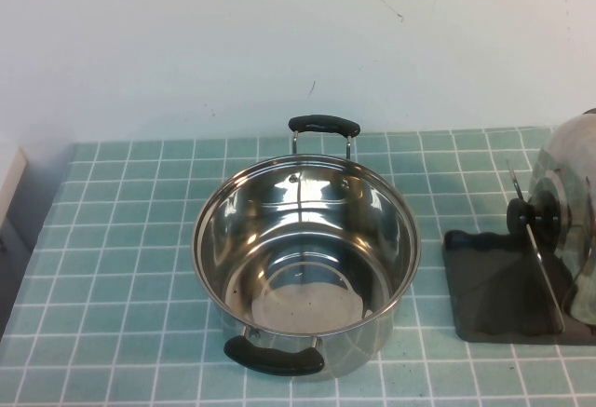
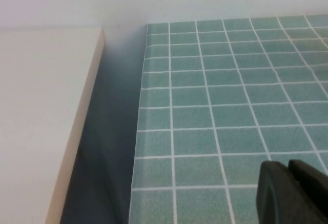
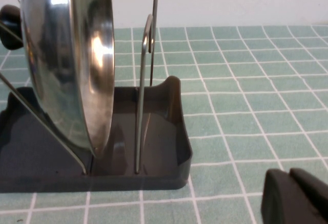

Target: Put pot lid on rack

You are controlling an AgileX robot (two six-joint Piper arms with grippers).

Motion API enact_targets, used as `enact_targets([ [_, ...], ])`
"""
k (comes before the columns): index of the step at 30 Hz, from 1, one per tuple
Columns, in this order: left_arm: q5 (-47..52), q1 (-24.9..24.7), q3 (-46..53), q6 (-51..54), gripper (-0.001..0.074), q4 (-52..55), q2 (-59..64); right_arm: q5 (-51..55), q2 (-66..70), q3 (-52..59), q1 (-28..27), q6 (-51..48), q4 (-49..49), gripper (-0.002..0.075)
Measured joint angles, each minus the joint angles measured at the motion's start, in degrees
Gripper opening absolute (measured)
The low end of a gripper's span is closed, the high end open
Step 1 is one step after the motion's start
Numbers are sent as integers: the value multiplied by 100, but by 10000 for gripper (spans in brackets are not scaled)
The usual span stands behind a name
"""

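Your pot lid (image 1: pixel 570 216) is standing on edge in the rack (image 1: pixel 489 286) at the right edge of the high view, about mid-height, with its black knob (image 1: pixel 533 214) pointing left toward the pot. In the right wrist view the lid (image 3: pixel 72 60) sits upright in the tray, leaning on a slanted wire on its knob side, with two upright wire dividers (image 3: pixel 146 80) just beside its domed underside.

The steel pot (image 1: pixel 305 263) sits open in the middle of the high view on the teal tiled worktop (image 1: pixel 121 267), well apart from the rack, one black handle toward the wall and one toward the bottom of the frame.

Your right gripper (image 3: pixel 294 198) shows only as a dark lump in the lower right corner of its own wrist view, clear of the rack and touching nothing; the jaws look together. Your left gripper (image 2: pixel 292 190) is the same story in the lower right of the left wrist view, over bare tiles near the worktop's edge, jaws together and holding nothing. Neither arm shows in the high view.
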Motion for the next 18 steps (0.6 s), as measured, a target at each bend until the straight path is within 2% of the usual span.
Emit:
enact_targets([
  [4,0,0,0,379,-2,15,0,0,0,0,0,0,0,-1],
  [18,0,0,0,390,-2,37,0,0,0,0,0,0,0,-1],
])
